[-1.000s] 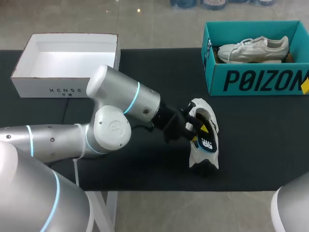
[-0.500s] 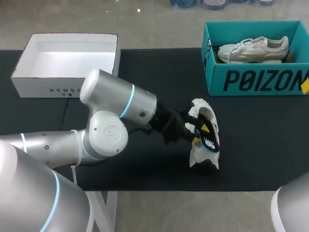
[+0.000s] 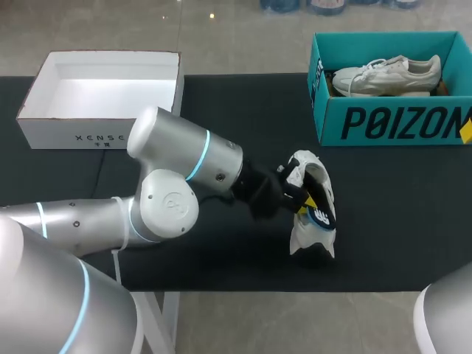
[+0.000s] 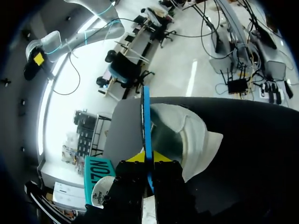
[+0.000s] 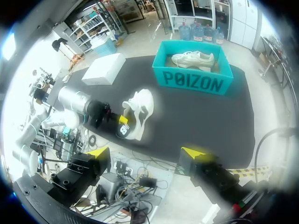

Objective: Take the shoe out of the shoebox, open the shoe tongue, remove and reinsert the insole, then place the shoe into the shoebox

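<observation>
A white shoe lies on the black table mat, right of the middle. Its dark insole, blue-edged with a white mark, sticks partly out of the shoe's opening. My left gripper is at the shoe's left side, shut on that insole. In the left wrist view the insole stands edge-on as a thin blue line between the yellow tips of the left gripper, with the shoe just beyond. My right gripper hangs open and empty, high above the table's near edge, far from the shoe.
A teal shoebox at the back right holds another white shoe. An open white box stands at the back left. My left arm stretches across the middle of the mat.
The left gripper's fingers have closed on the insole. The arm's elbow shifted slightly, and the insole nudged a little to the right.
</observation>
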{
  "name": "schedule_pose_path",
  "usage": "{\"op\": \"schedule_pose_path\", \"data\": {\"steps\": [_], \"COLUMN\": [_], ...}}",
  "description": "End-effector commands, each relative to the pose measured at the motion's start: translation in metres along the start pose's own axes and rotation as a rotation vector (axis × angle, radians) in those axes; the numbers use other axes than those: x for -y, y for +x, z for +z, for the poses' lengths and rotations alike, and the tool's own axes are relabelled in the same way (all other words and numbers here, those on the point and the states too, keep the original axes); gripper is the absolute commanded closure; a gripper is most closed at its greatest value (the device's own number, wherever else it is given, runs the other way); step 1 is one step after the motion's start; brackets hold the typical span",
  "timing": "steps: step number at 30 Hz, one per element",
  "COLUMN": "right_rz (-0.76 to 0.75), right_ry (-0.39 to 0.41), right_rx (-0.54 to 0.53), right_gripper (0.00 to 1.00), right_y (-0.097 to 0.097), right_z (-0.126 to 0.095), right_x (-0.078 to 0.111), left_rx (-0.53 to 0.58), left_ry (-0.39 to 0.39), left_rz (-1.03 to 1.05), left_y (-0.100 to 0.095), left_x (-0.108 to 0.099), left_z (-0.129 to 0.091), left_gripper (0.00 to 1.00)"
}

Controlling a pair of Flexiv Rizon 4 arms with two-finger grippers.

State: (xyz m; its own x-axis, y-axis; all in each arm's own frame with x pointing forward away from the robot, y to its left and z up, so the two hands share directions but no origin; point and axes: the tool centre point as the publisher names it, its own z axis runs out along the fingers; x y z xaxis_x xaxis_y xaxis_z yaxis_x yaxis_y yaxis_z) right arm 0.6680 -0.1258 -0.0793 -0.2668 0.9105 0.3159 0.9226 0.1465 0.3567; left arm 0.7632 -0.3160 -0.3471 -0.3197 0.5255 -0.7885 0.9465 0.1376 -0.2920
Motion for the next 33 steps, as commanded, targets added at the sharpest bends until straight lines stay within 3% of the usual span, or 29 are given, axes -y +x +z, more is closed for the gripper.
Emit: {"op": "schedule_pose_path", "data": {"steps": [1, 7, 12, 13, 15, 17, 18, 23, 26, 33], "right_rz": [0.001, 0.001, 0.001, 0.001, 0.001, 0.001, 0.001, 0.001, 0.001, 0.001], "right_ry": [0.008, 0.008, 0.008, 0.008, 0.008, 0.008, 0.008, 0.008, 0.008, 0.008], "right_rx": [0.001, 0.001, 0.001, 0.001, 0.001, 0.001, 0.001, 0.001, 0.001, 0.001], "right_gripper": [0.0, 0.0, 0.0, 0.0, 0.0, 0.0, 0.0, 0.0, 0.0, 0.0], "right_y": [0.0, 0.0, 0.0, 0.0, 0.0, 0.0, 0.0, 0.0, 0.0, 0.0], "right_z": [0.0, 0.0, 0.0, 0.0, 0.0, 0.0, 0.0, 0.0, 0.0, 0.0], "right_x": [-0.004, -0.004, -0.004, -0.004, -0.004, -0.004, -0.004, -0.004, -0.004, -0.004], "left_rx": [-0.041, -0.07, -0.086, -0.079, -0.071, -0.053, -0.045, 0.008, 0.034, 0.073], "left_ry": [-0.015, -0.07, -0.052, -0.046, -0.044, -0.049, -0.052, -0.07, -0.079, -0.078], "left_rz": [0.024, 0.065, 0.021, 0.007, -0.008, -0.02, -0.027, -0.062, -0.074, -0.082], "left_y": [-0.007, -0.007, 0.01, 0.013, 0.016, 0.016, 0.016, 0.016, 0.013, 0.007], "left_x": [-0.012, -0.026, -0.018, -0.014, -0.01, -0.007, -0.005, -0.002, 0.001, 0.009], "left_z": [0.0, 0.002, 0.013, 0.014, 0.013, 0.01, 0.007, -0.006, -0.013, -0.016], "left_gripper": [1.0, 1.0, 1.0, 0.92, 0.42, 0.17, 0.13, 0.26, 0.47, 0.63]}}
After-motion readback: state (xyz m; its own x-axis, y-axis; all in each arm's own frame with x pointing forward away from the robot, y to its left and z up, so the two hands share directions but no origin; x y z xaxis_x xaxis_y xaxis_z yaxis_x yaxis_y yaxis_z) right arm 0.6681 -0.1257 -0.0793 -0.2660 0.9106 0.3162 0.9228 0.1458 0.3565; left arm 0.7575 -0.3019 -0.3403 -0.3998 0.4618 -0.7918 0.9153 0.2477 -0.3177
